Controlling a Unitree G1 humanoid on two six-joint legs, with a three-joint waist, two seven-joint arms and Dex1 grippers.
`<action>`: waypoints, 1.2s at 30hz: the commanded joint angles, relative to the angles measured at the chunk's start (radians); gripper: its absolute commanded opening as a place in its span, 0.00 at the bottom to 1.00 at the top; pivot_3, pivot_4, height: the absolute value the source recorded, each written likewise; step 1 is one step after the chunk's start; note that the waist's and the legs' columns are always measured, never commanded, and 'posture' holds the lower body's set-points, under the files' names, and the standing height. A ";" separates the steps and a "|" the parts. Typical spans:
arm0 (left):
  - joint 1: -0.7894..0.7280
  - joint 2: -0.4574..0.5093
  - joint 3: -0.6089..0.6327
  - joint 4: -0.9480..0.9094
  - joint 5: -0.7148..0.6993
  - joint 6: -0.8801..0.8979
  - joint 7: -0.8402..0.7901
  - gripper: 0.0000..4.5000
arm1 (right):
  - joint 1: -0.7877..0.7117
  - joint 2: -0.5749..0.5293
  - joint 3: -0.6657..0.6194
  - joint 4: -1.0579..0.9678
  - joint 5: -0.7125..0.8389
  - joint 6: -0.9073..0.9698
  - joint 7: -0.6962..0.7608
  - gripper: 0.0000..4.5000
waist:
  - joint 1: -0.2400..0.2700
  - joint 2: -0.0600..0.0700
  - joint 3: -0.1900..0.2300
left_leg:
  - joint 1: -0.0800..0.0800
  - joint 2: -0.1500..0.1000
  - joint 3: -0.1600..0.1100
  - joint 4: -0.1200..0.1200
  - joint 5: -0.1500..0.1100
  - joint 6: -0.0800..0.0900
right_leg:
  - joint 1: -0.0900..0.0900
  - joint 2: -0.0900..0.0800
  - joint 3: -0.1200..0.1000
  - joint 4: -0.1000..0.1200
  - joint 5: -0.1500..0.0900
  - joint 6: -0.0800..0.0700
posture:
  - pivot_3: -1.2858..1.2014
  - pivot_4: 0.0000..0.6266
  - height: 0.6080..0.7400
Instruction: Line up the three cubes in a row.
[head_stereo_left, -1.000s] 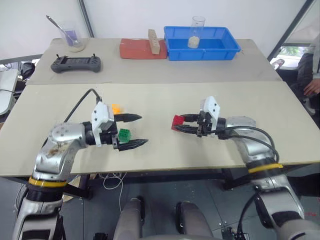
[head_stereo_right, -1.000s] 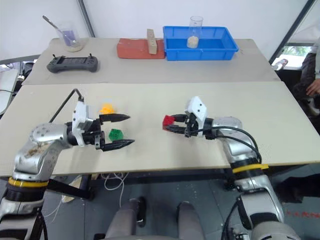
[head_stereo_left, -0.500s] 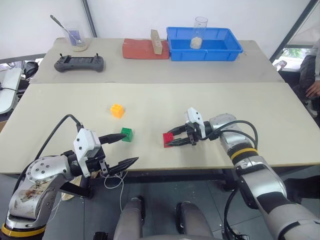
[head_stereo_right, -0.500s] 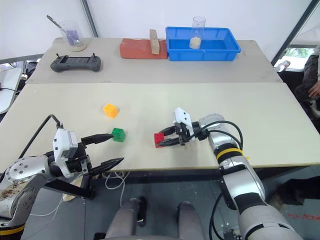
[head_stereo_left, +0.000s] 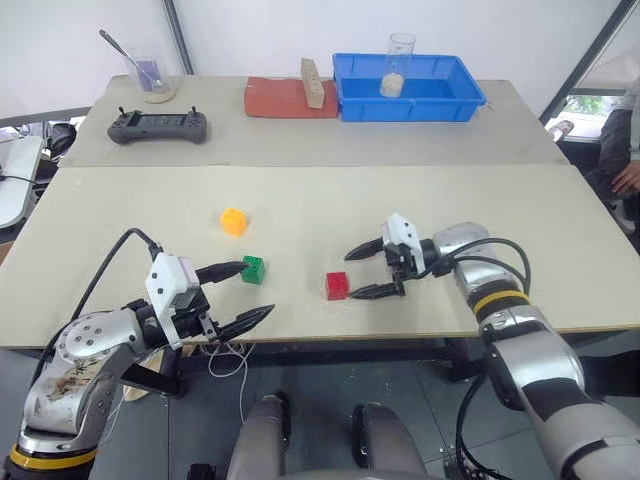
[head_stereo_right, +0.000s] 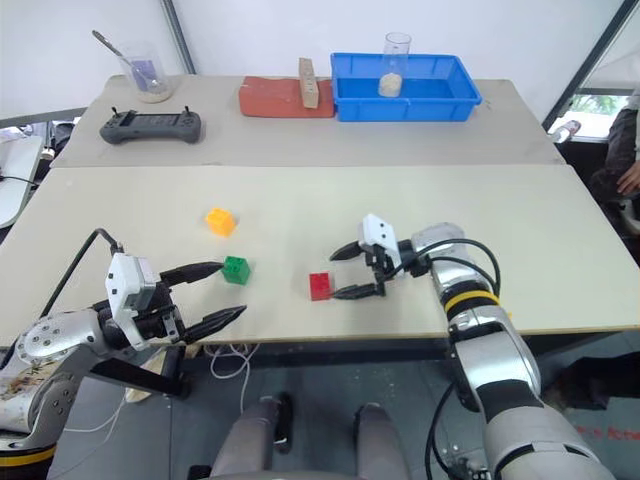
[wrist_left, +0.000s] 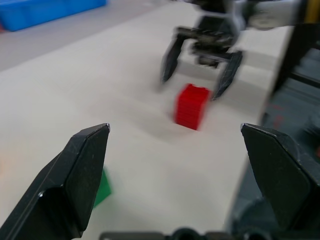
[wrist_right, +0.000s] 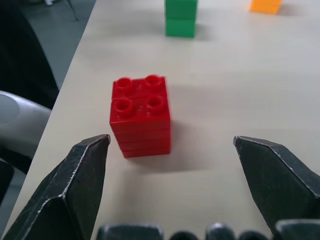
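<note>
We read this as the end of placing the red cube (head_stereo_left: 337, 285): it sits free on the table (head_stereo_left: 520, 220) low in the frame's centre, just left of our right gripper (head_stereo_left: 372, 268), whose fingers are spread apart around nothing. The green cube (head_stereo_left: 253, 269) lies to its left and the orange-yellow cube (head_stereo_left: 233, 221) further up-left, so the three run in a loose diagonal. Our left gripper (head_stereo_left: 248, 292), also spread and empty, hovers beside the green cube; next, we judge, comes nudging any cube that strays off the line.

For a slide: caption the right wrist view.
Open right gripper frames the red cube standing free on the table; green cube beyond.
</note>
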 joint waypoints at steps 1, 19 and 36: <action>0.066 -0.089 0.009 -0.030 0.078 -0.049 0.159 1.00 | 0.095 -0.036 -0.072 -0.361 0.106 0.208 -0.089 0.99 | 0.002 0.000 0.000 | 0.000 0.000 0.000 0.000 0.000 0.000 | 0.000 0.000 0.000 0.000 0.000 0.000 | 0.52 0.24 1.00; -0.020 -0.437 -0.215 0.249 0.425 -0.259 0.554 1.00 | 0.353 -0.178 -0.145 -1.221 0.362 0.859 -0.497 0.99 | 0.027 -0.001 -0.001 | -0.002 -0.002 0.003 0.000 -0.001 -0.001 | 0.000 -0.006 -0.001 -0.004 -0.001 -0.005 | 0.52 0.24 1.00; -0.159 -0.256 -0.186 0.263 0.222 -0.170 0.248 0.28 | 0.384 -0.237 -0.160 -1.237 0.403 0.842 -0.517 1.00 | 0.028 -0.001 -0.001 | -0.002 -0.001 0.002 0.001 -0.001 -0.001 | 0.000 -0.003 -0.002 -0.003 -0.001 -0.005 | 0.52 0.24 1.00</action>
